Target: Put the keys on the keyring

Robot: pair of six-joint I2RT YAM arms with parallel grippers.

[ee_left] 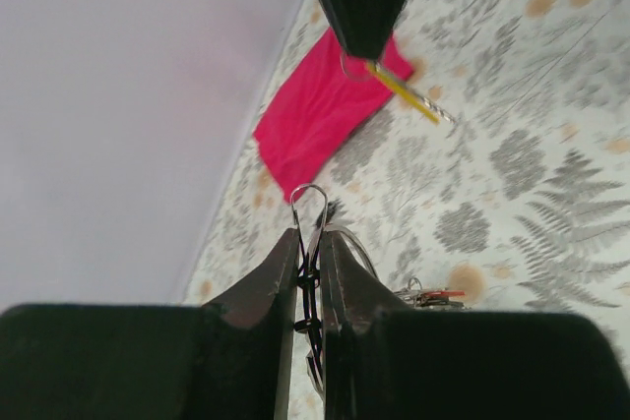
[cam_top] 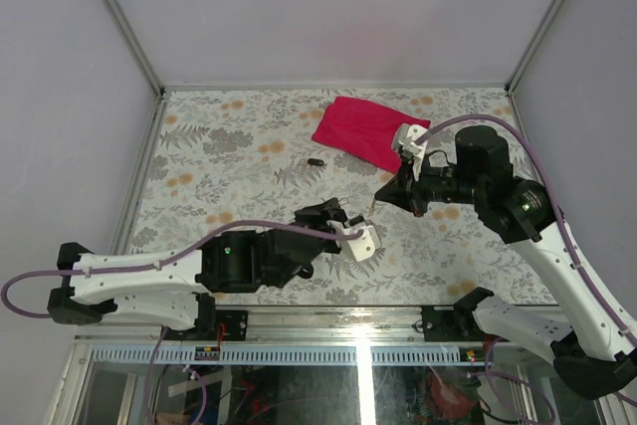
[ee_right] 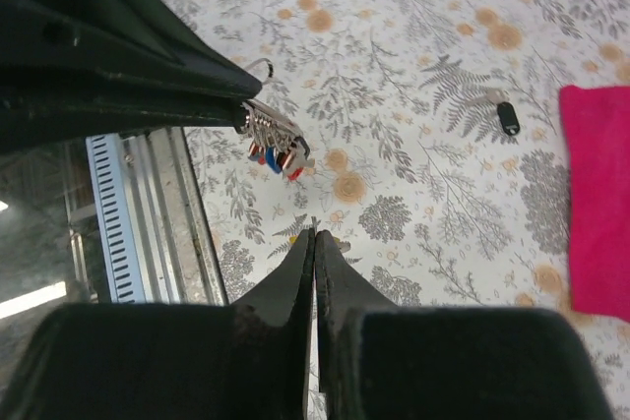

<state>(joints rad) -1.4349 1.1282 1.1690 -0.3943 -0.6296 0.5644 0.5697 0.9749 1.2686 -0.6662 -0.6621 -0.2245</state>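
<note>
Pinching the keyring [ee_left: 308, 206] in my left gripper [ee_left: 309, 236] toward the near edge, I clamp the yellow key [ee_left: 404, 90] in my right gripper [ee_right: 314, 240] beside it; threading next needs its hole aligned with the ring's opening.

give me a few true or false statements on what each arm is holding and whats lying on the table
1. The left jaws are shut on the keyring. True.
2. The right jaws hold a yellow key. True.
3. The magenta cloth lies under the keyring. False: it lies toward the far side of the table, apart from the ring.
4. The small black object hangs on the keyring. False: it lies by itself on the table.
</note>
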